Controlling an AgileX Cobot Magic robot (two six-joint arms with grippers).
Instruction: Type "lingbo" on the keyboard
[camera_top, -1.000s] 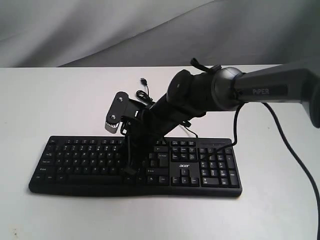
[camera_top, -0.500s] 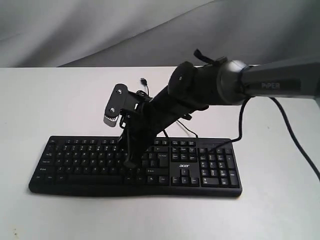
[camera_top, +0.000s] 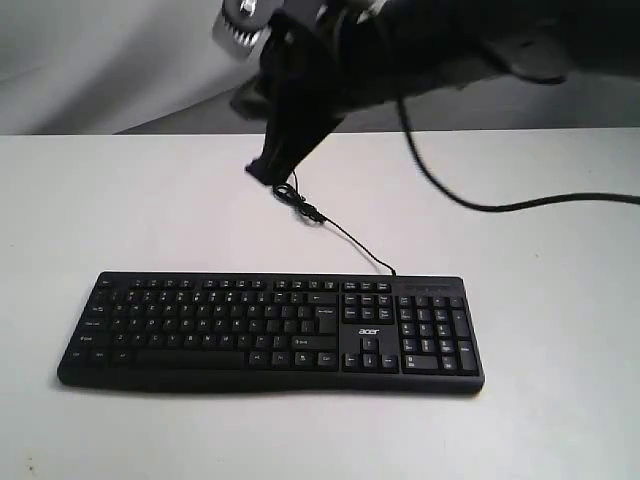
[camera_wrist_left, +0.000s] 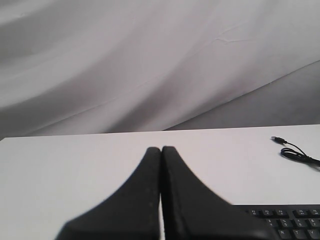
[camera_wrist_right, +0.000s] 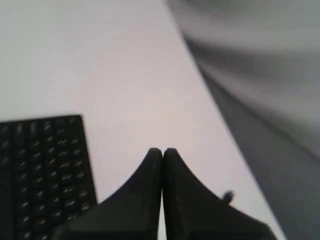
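Note:
The black keyboard (camera_top: 270, 330) lies flat near the table's front, with a white acer logo and a number pad at its right end. Its thin cable (camera_top: 335, 228) runs back to a loose coil. My right gripper (camera_top: 264, 170) hangs shut and empty high above the keyboard. In the right wrist view the shut gripper (camera_wrist_right: 162, 151) points at bare table, with the keyboard (camera_wrist_right: 45, 170) off to one side. The left gripper (camera_wrist_left: 161, 149) is also shut and empty over bare table, a keyboard corner (camera_wrist_left: 287, 220) beside it.
A white table (camera_top: 560, 230) carries everything, with grey cloth (camera_top: 110, 70) behind it. The right arm's black cable (camera_top: 500, 205) hangs across the upper right. The USB plug (camera_wrist_left: 275, 139) lies loose on the table behind the keyboard.
The right arm has lifted off the keyboard's middle keys and risen almost straight up. Its shut gripper now hangs well above the keyboard.

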